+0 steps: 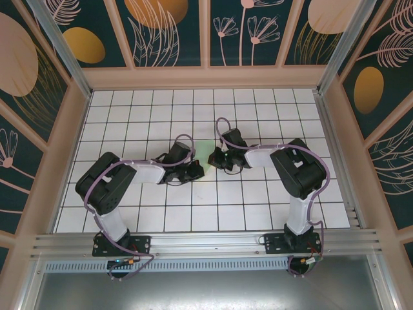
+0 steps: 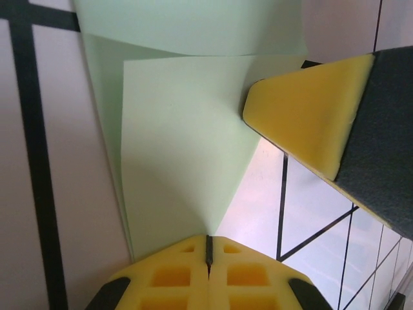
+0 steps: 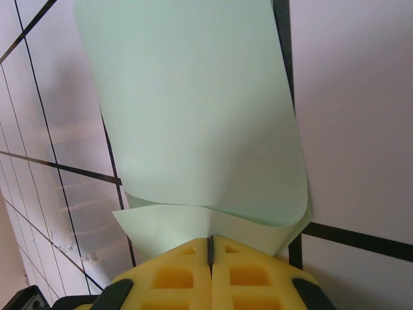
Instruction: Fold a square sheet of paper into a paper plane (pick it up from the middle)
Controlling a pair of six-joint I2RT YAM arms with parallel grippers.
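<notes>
Thin pale mint-green square sheet of paper [image 2: 181, 161] bows between the arms, left gripper [image 2: 208, 248] and right gripper [image 3: 210, 245] each clamped on it from opposite sides, equally near

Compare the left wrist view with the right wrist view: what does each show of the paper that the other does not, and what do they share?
Left wrist view: the square sheet of paper lies in flat overlapping layers with straight edges, and a second yellow-padded finger reaches in from the right. Right wrist view: the sheet curls over in a smooth, rounded bend. Both: the green sheet is pinched between shut yellow pads, by the left gripper and the right gripper, over the white table with black grid lines.
</notes>
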